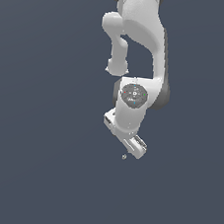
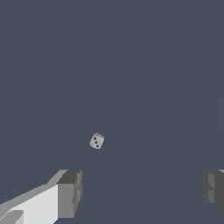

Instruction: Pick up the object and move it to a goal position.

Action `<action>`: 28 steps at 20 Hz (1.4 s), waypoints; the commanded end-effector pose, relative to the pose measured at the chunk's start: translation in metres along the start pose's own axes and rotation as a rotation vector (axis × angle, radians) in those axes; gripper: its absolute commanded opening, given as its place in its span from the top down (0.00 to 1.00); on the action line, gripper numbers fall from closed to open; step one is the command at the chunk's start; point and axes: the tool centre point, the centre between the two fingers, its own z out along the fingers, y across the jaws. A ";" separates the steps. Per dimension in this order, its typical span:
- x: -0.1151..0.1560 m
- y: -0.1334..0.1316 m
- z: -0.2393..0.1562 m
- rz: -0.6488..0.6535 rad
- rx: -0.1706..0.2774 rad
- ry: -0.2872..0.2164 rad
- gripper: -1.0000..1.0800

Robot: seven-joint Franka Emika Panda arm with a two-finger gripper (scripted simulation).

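A white arm (image 1: 141,28) is seen on dark blue-grey ground. The object (image 2: 96,141) is pale grey with black dots. Fingers (image 2: 70,192) are coloured grey.

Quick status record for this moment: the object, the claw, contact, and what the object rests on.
object: small pale die-like cube with dark dots, a tiny speck in the exterior view
claw: open, fingers wide apart, pointing down above the object
contact: none, object lies free, not between the fingers
surface: plain dark grey floor
goal: no marker visible
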 end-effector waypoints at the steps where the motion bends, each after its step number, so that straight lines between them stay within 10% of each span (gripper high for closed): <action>1: 0.001 -0.006 0.005 0.064 0.000 0.003 0.04; 28: 0.004 -0.041 0.041 0.457 0.005 0.028 0.04</action>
